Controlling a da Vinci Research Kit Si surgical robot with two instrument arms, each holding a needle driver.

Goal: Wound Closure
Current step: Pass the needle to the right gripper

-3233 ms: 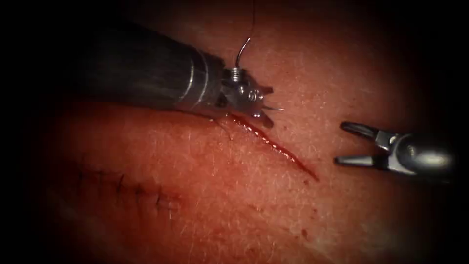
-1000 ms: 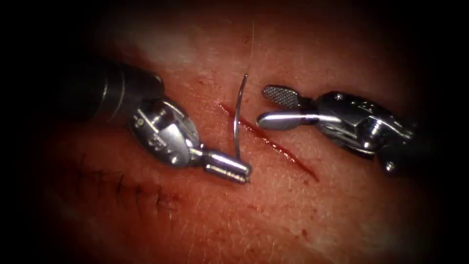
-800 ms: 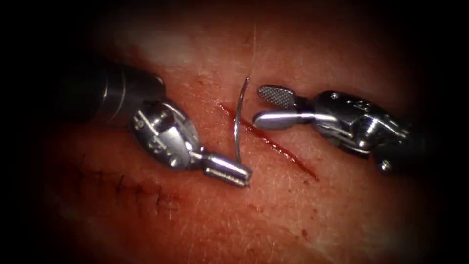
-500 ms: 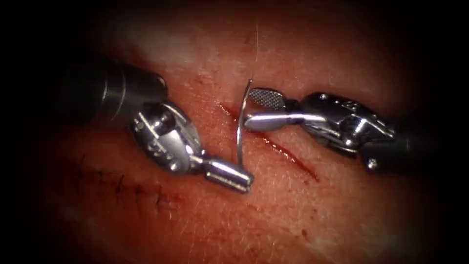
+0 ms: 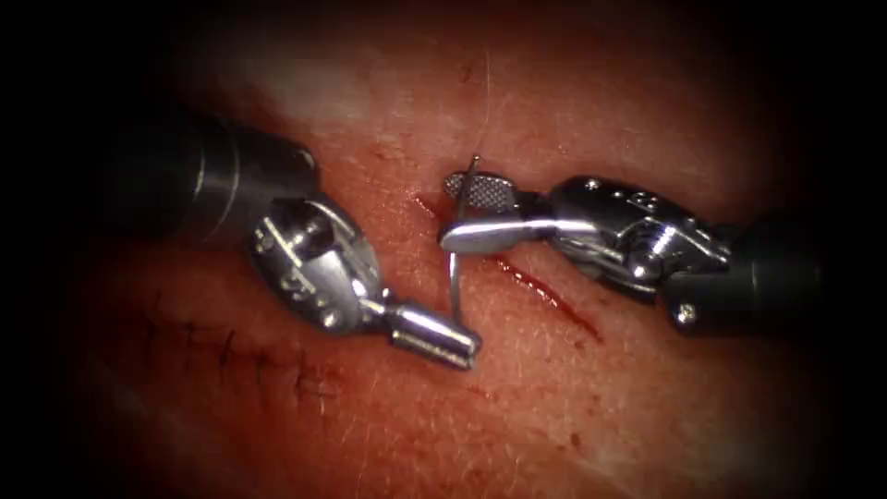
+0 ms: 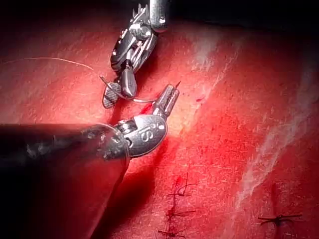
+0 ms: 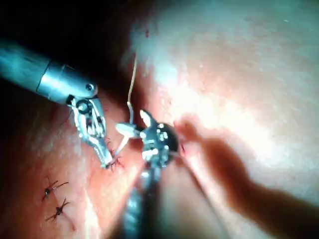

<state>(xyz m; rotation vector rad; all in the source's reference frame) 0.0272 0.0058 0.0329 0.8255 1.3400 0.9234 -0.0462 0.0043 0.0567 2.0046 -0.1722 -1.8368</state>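
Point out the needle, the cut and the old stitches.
needle (image 5: 455, 285), endoscope view: bare shaft between the two claws.
cut (image 5: 554, 300), endoscope view: red line right of the needle.
old stitches (image 5: 263, 362), endoscope view: dark cross-threads of the closed row.

Row of dark stitches (image 5: 231, 356) left of the cut, perhaps older stitches (image 6: 279, 218) beyond

Needle (image 5: 455, 277) stands over the cut (image 5: 545, 294), between left hand (image 5: 434, 337) and right hand (image 5: 471, 214).
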